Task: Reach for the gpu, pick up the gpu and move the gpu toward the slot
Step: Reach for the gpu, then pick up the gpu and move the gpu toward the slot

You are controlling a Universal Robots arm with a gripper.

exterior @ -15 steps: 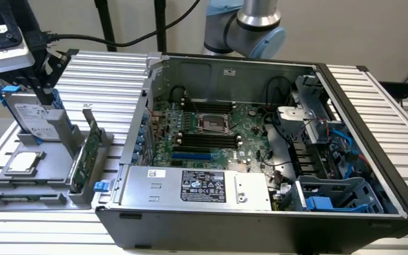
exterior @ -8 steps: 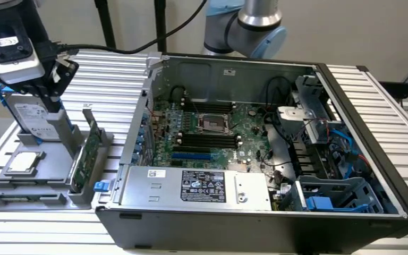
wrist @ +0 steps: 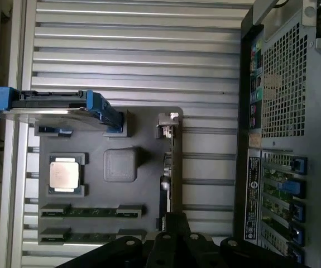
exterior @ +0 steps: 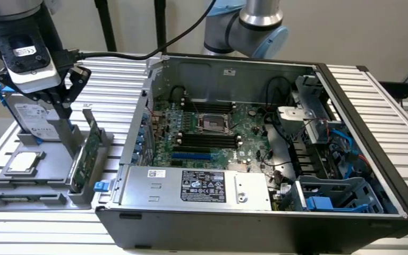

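Reach step: the claw (exterior: 61, 103), seemingly closed and empty, hangs above the grey holder (exterior: 19, 199) on the bench (exterior: 119, 74), with the gpu (exterior: 85, 156) standing on edge just below it toward the computer case (exterior: 261, 234); grasping would require opening to straddle that thin edge.

A ribbed aluminium table (exterior: 119, 79) carries a grey parts holder (exterior: 19, 203) just beside an open black computer case (exterior: 261, 234).

We identify this place as a robotics laboratory workstation. A ribbed aluminium-profile table (exterior: 388, 106) carries an open black desktop computer case (exterior: 261, 228) with an exposed green motherboard (exterior: 211, 133), a grey moulded parts fixture (exterior: 19, 199) and a grey-and-blue industrial robot arm (exterior: 254, 24).
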